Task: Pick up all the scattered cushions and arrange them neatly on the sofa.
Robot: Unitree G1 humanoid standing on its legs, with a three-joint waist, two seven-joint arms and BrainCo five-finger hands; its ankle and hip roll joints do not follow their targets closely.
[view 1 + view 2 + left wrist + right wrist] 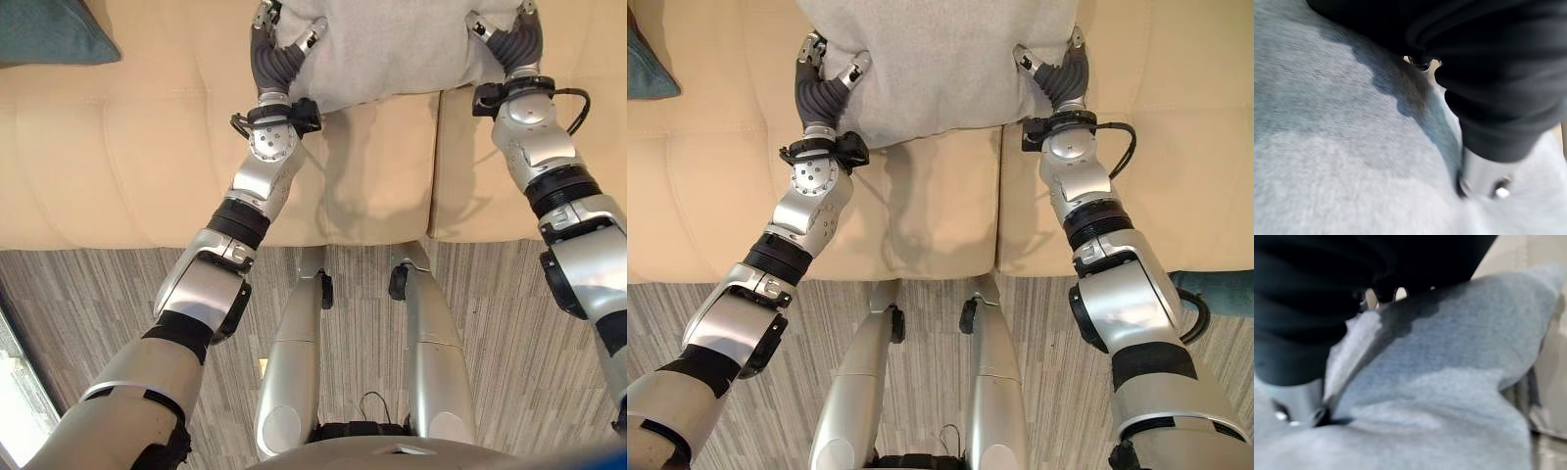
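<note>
A cream sofa [715,196] with stitched seat cushions is seen ahead, standing on grey striped carpet [1038,392]. A teal cushion [49,34] lies on the seat at the far left, and another teal cushion [1215,291] is glimpsed at the sofa's right front edge. A grey cushion [940,69] is held between the two hands above the seat. It is gripped at its left side by the left hand [828,69] and at its right side by the right hand [1053,64], thumbs pressed into the fabric. The cushion is pale grey, soft and finely woven, with creases at the grip points.
</note>
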